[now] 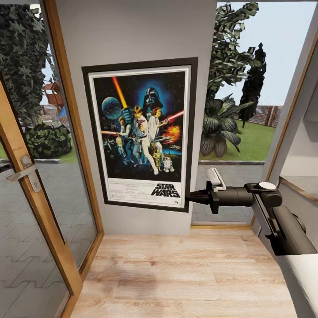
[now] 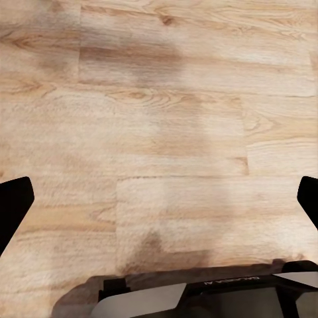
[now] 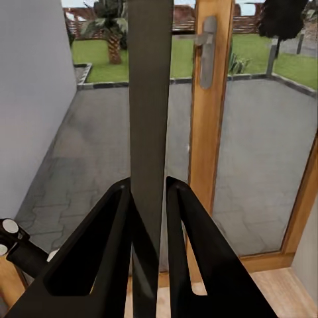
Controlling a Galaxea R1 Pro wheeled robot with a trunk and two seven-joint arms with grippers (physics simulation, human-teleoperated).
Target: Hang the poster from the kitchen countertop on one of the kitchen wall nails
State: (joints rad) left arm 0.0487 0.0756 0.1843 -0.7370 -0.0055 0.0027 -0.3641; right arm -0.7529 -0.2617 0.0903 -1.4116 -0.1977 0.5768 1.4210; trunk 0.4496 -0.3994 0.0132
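Because the poster (image 1: 140,134) has to end up flat against the wall (image 1: 132,31), the right gripper (image 1: 192,197) holds it by its lower right edge, reaching in sideways from the right so the arm stays clear of the picture face. In the right wrist view the black frame (image 3: 150,132) runs edge-on between the two fingers (image 3: 106,245), which are clenched on it from both sides. That grip at the edge, I judge, is meant to let the back of the frame lie close to the grey wall panel between the glass door (image 1: 26,176) and the window (image 1: 247,110).

Its printed face looks out into the room, towards the camera. The long axis stands nearly upright, with the "STAR WARS" title at the bottom and a slight lean, the top edge tipping a little to the left. No nail can be made out behind it, so I cannot tell whether the frame already hangs or is only pressed in place.

Meanwhile the left gripper (image 2: 159,199) points down at the bare wooden floor (image 2: 159,99), its two dark fingertips (image 2: 13,212) spread far apart with nothing between them; it seems parked out of the way.
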